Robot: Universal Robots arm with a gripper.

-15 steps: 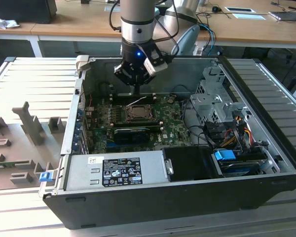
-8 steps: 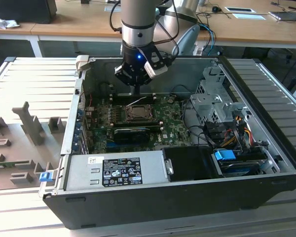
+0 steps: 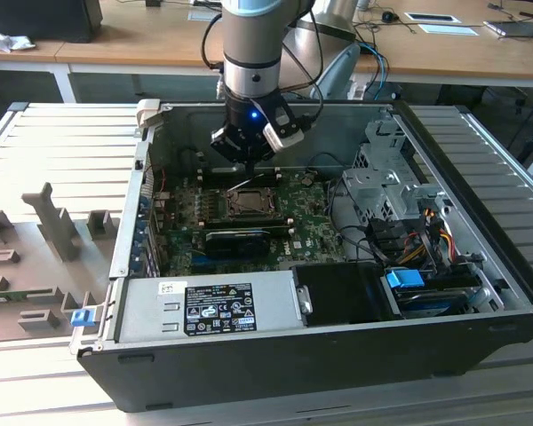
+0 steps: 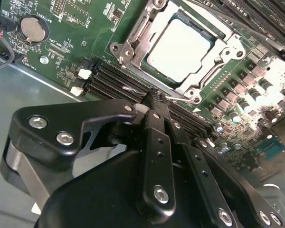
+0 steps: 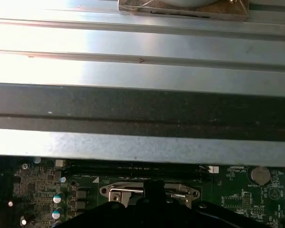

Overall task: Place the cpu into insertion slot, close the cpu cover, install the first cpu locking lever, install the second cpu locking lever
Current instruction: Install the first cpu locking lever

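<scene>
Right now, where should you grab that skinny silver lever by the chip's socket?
Probably the lever's bent free end, beside the black memory slots. Come from straight above and pinch across the wire. It is thin and lies low by the board, and the cpu cover crowds the rest of it.

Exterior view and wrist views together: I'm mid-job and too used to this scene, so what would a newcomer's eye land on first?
First, the black gripper in the second wrist view, its fingers closed together just beside the socket. Next, the cpu, its pale metal face seated in the insertion slot with the cpu cover lying around it. In the exterior view, the open computer case dominates, with the arm reaching down onto the green motherboard.
</scene>
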